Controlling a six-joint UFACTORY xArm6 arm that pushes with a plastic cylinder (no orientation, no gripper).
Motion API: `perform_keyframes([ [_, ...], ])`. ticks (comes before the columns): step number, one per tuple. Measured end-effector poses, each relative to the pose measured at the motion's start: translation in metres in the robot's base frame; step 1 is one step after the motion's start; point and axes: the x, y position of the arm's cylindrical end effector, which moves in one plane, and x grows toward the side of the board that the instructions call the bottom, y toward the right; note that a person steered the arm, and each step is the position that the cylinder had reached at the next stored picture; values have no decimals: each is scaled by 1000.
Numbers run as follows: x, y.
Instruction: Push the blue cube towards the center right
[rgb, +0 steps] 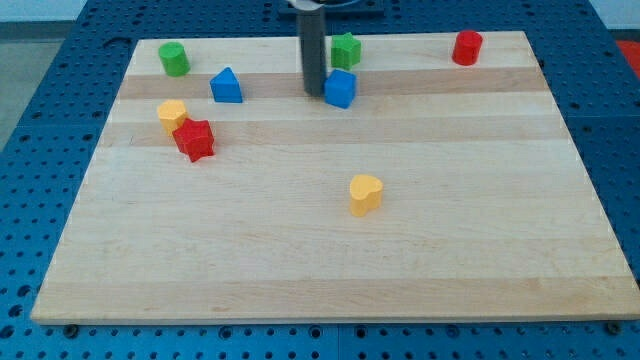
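The blue cube (341, 88) sits on the wooden board (330, 240) near the view's top, a little right of the middle. My tip (314, 94) is down on the board right at the cube's left side, touching or almost touching it. The dark rod rises straight up from there and leaves the view at the top. A green star-like block (346, 49) stands just above the blue cube, just right of the rod.
A green cylinder (174, 59) is at the top left. A blue triangular block (226, 86) lies left of the rod. A yellow block (172, 114) touches a red star block (194, 140) at the left. A red cylinder (466, 47) is at the top right. A yellow heart block (365, 194) is at the middle.
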Motion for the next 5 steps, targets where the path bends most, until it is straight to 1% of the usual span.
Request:
perform_keyframes([
  [1, 1, 85],
  [2, 7, 127],
  [3, 7, 110],
  [4, 7, 73],
  [5, 9, 55],
])
